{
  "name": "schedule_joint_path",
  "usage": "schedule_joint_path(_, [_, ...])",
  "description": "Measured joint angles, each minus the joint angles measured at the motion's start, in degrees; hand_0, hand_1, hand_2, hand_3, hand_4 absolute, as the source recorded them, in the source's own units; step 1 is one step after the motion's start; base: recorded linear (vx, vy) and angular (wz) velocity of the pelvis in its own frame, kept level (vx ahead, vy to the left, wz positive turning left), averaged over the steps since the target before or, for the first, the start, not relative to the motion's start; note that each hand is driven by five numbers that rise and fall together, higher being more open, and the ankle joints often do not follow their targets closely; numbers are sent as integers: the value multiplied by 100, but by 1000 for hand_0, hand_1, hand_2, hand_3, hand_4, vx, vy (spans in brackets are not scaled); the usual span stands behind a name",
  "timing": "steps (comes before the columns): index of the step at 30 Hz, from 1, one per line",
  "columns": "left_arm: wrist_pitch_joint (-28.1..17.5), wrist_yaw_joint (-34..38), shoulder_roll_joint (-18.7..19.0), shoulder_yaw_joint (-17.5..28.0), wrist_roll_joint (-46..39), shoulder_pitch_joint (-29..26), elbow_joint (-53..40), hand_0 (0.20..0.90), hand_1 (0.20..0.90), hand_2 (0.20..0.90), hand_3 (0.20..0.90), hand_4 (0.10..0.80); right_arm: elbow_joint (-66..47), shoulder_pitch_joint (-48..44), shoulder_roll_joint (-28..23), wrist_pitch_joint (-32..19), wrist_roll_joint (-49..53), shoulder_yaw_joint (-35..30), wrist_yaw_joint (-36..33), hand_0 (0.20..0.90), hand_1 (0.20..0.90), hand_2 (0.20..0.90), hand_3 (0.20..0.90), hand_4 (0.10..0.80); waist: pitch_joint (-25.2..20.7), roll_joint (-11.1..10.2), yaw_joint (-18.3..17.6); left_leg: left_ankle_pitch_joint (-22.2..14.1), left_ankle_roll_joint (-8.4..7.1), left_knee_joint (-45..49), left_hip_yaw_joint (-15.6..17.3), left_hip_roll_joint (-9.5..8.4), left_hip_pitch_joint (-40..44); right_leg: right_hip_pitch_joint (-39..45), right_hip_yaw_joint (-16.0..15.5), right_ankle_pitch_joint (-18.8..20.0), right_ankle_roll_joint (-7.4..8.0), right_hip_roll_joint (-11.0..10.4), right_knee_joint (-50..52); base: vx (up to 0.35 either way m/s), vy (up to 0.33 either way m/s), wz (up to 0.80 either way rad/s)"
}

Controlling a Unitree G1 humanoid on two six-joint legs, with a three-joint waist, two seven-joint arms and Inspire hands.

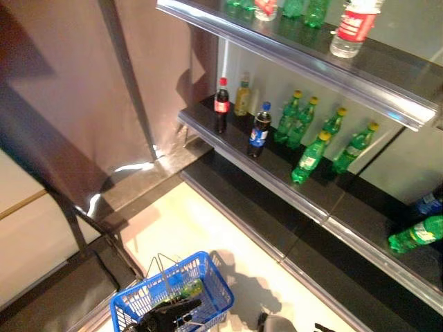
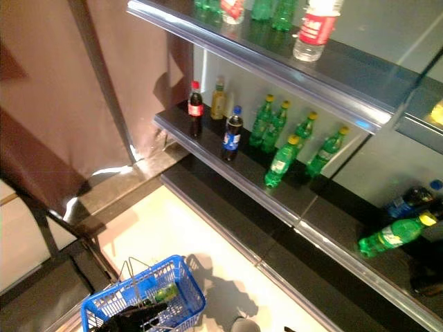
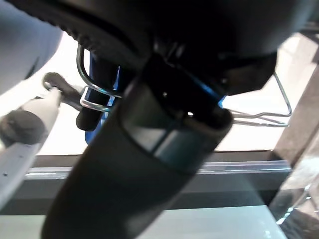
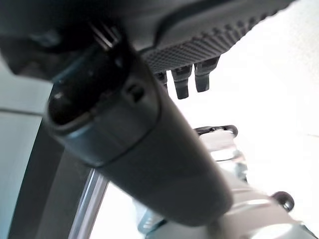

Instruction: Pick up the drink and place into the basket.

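Left hand: the dark left hand [image 1: 168, 311] sits at the blue basket [image 1: 208, 273] at the bottom of the head views, fingers curled around the basket's wire handle [image 3: 99, 99], which the left wrist view shows looped against the hand.
Right hand: the right hand [image 4: 184, 79] appears only in its own wrist view, short dark fingertips poking out over a pale floor; whether they are curled or straight cannot be told, and nothing shows in them.
Basket: blue plastic mesh with thin metal handles, low over the cream floor [image 1: 187, 228] in front of the shelving.
Drink in basket: a green bottle with a yellow label [image 1: 185, 286] lies inside the basket, just beyond the left hand.
Middle shelf: a dark shelf [image 1: 277, 181] with a metal front edge carries a red-capped cola bottle [image 1: 221, 105], a yellowish bottle [image 1: 241, 98] just behind it, a blue-capped cola bottle [image 1: 260, 129] and 5 green bottles with yellow caps [image 1: 310, 158], all upright and grouped near the middle.
Upper shelf: a clear bottle with a red label [image 1: 353, 28] stands at the front edge, with more green bottles [image 1: 304, 10] behind it.
Lower right: a green bottle [image 1: 415, 235] stands upright on the next shelf section, a blue-labelled bottle [image 1: 428, 203] just behind it.
Left side: a brown panel [image 1: 69, 90] and dark metal frame [image 1: 128, 83] border the shelving.
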Motion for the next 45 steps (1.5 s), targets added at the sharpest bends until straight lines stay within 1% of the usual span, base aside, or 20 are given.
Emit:
schedule_joint_path(1, [7,20,-3,16,-46,9,-3,300,300,300,200,100,-25,-113,5,-3,-16,3,18,900,900,900,900,800,36,-76,33,-206,68,239,-107,-27,-204,22,28,74,-135,-26,-231,-73,-148,-157])
schedule_joint_path(2, [11,23,-24,16,-86,2,-26,300,300,300,200,100,-116,-188,-31,-8,-54,2,20,900,900,900,900,800,22,-54,50,-93,-59,-3,-298,-118,-254,16,2,107,-59,108,-517,-58,-128,-142])
schedule_joint_path(3, [18,66,-57,58,-90,9,-25,300,300,300,200,100,-123,-303,-32,-4,-66,2,9,900,900,900,900,800,41,-30,116,-72,-101,-93,-277,-89,-140,19,35,300,-67,124,-698,-37,-132,-126])
schedule_joint_path(4, [86,127,-84,159,-77,-2,-22,300,300,300,200,100,-219,-410,15,-8,-90,4,23,900,900,900,900,800,78,82,-46,7,-91,-209,-131,35,-103,146,-240,261,-142,33,-855,-35,-151,-77])
schedule_joint_path(6, [119,146,-129,187,-75,-5,-47,300,300,300,200,100,-217,-316,39,68,-89,9,35,900,900,900,900,800,27,147,-95,101,-216,-227,-17,163,3,293,-340,239,-46,-194,-680,-55,-181,-38])
schedule_joint_path(7, [119,137,-108,202,-76,9,-78,300,300,300,200,100,-215,-231,86,106,-88,30,35,900,900,900,900,800,-23,78,-88,106,-248,-234,-18,173,15,494,-296,295,57,-327,-683,-48,-149,-27])
schedule_joint_path(8, [119,137,-80,199,-73,6,-79,300,300,300,200,100,-215,-143,137,117,-88,31,34,900,900,900,900,800,-78,-12,-105,139,-310,-271,-39,157,30,698,-283,349,242,-406,-885,-27,-152,-13])
schedule_joint_path(9, [119,138,-74,202,-73,7,-79,300,300,300,200,100,-215,-97,170,126,-89,34,32,900,900,900,900,800,-110,-69,-108,172,-364,-272,-34,189,30,793,-283,338,273,-347,-1076,-3,-142,-8])
schedule_joint_path(11, [119,137,-141,219,-82,16,-114,300,300,300,200,100,-217,-80,154,130,-91,41,22,900,900,900,900,800,-102,-6,-116,200,-428,-275,-22,279,38,904,-289,334,278,-225,-1270,16,-139,-13])
schedule_joint_path(13, [119,131,-184,212,-72,32,-204,300,300,300,200,100,-217,-71,137,156,-92,41,21,900,900,900,900,800,-116,53,-112,205,-559,-276,-27,354,40,1010,-291,314,301,-135,-1475,22,-126,-5])
schedule_joint_path(14, [120,131,-214,212,-72,42,-206,300,300,300,200,100,-217,-71,137,173,-92,42,19,900,900,900,900,800,-127,90,-119,220,-622,-278,-30,405,62,1067,-300,313,298,-74,-1529,9,-72,-1])
schedule_joint_path(17, [120,123,-263,205,-65,108,-223,300,300,300,200,100,-228,-42,129,178,-90,41,17,900,900,900,900,800,-198,124,-115,272,-704,-284,-33,535,73,1085,-312,283,216,3,-1526,31,-72,1])
schedule_joint_path(21, [114,115,-256,208,18,192,-221,300,300,300,200,100,-223,17,125,178,-89,40,15,900,900,900,900,800,-241,85,-112,306,-740,-282,-37,583,75,1121,-405,286,171,45,-1545,37,-43,6])
schedule_joint_path(26, [111,113,-237,208,155,189,-222,300,300,300,200,100,-224,39,126,178,-88,42,17,900,900,900,900,800,-282,75,-118,315,-737,-276,-68,575,71,1130,-463,288,172,33,-1545,34,-46,3])
schedule_joint_path(37, [92,113,-190,216,163,307,-220,300,300,300,200,100,-223,50,124,178,-88,48,14,900,900,900,900,800,-382,264,-122,316,-738,-276,-132,582,83,1170,-500,285,175,32,-1557,19,-51,2])
schedule_joint_path(40, [4,113,-144,268,187,433,-213,300,300,300,200,100,-227,89,125,171,-88,52,18,900,900,900,900,800,-385,273,-132,315,-750,-276,73,629,188,1095,-693,295,160,34,-1491,-1,-215,-26])
schedule_joint_path(41, [-17,116,-106,353,186,515,-211,300,300,300,200,100,-234,67,124,171,-93,61,32,900,900,900,900,800,-382,288,-93,301,-785,-276,328,695,248,982,-825,250,103,33,-1349,-61,-214,-38])
schedule_joint_path(42, [-17,120,-82,368,167,544,-210,300,300,300,200,100,-252,62,124,167,-95,72,45,900,900,900,900,800,-364,323,-120,298,-789,-276,340,705,245,953,-811,230,104,84,-1316,-11,-283,-44])
schedule_joint_path(44, [-16,121,-23,368,145,550,-210,300,300,300,200,100,-260,42,122,176,-102,121,66,900,900,900,900,800,-381,271,-125,304,-802,-264,403,767,247,832,-779,162,61,145,-1188,-49,-260,-23])
schedule_joint_path(45, [-15,122,-26,368,144,550,-206,300,300,300,200,100,-252,43,123,182,-115,121,66,900,900,900,900,800,-353,313,-133,278,-822,-187,430,828,223,782,-778,108,41,175,-1118,-63,-259,-27])
